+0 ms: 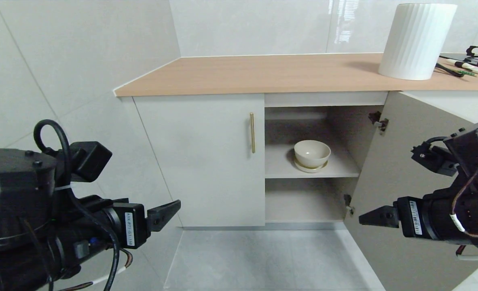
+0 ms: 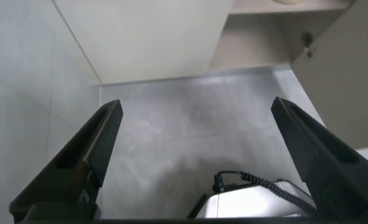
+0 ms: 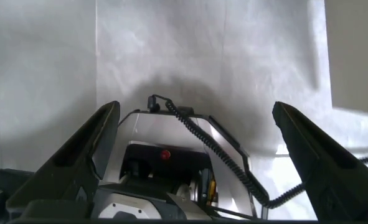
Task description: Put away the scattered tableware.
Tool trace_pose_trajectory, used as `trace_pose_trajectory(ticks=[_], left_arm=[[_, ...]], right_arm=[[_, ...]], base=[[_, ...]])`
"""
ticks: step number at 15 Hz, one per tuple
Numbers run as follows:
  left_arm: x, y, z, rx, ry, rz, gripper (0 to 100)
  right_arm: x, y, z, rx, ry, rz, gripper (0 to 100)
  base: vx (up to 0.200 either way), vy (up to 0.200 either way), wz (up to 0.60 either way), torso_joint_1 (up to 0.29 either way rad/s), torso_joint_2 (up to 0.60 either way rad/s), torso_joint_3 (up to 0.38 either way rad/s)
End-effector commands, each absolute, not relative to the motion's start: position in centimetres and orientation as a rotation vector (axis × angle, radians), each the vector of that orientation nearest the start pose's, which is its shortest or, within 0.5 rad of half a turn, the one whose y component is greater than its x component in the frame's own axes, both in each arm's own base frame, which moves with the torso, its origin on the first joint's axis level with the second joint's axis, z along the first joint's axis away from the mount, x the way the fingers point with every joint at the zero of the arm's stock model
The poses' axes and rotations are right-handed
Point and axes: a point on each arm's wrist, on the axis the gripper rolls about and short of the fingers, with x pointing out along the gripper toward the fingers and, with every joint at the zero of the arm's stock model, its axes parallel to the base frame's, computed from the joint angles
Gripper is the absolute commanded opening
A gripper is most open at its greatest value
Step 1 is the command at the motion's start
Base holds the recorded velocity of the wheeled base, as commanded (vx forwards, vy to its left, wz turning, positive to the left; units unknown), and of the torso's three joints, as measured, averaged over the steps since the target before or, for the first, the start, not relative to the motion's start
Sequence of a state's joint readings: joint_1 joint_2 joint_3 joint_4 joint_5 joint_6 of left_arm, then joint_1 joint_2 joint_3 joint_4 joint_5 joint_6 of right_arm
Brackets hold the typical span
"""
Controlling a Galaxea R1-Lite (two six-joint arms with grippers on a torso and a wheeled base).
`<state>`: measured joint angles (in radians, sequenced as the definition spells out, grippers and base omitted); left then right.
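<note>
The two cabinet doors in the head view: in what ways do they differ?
The left door is shut; the right door stands swung open. The left door shows its outer face with a gold bar handle; the right door shows its inner face with a hinge. Both are pale grey, under the wooden countertop.

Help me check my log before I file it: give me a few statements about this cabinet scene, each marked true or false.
1. The bowl sits on a plate on the cabinet's upper shelf. True.
2. Both cabinet doors are shut. False: the right door is swung open; the left door is shut.
3. The left gripper holds the bowl. False: it is open and empty, low in front of the cabinet.
4. A white ribbed cylinder stands on the countertop. True.
5. The right gripper is open and empty. True.
</note>
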<state>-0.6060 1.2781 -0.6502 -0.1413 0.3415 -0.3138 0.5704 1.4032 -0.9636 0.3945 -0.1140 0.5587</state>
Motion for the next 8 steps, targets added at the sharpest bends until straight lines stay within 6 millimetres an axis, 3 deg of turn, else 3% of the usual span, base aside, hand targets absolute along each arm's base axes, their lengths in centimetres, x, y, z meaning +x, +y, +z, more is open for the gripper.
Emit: trace_pose_trajectory(ticks=[1, 3, 8], left_arm=[[16.01, -10.17, 19.77, -0.084, 0.471, -0.187, 100], [16.0, -10.17, 19.76, -0.083, 0.472, -0.186, 100], [15.97, -10.15, 19.52, -0.078, 0.481, -0.188, 100]], right_arm=[[17.74, 11.09, 21.31, 0.237, 0.882, 0.194, 100], [17.74, 11.09, 21.31, 0.237, 0.882, 0.194, 100], [17.71, 11.0, 21.29, 0.224, 0.873, 0.172, 100]], base=[[-0.2, 0.0, 0.0, -0.002, 0.01, -0.002], [-0.2, 0.0, 0.0, 0.0, 0.0, 0.0], [0.0, 0.0, 0.0, 0.0, 0.0, 0.0]])
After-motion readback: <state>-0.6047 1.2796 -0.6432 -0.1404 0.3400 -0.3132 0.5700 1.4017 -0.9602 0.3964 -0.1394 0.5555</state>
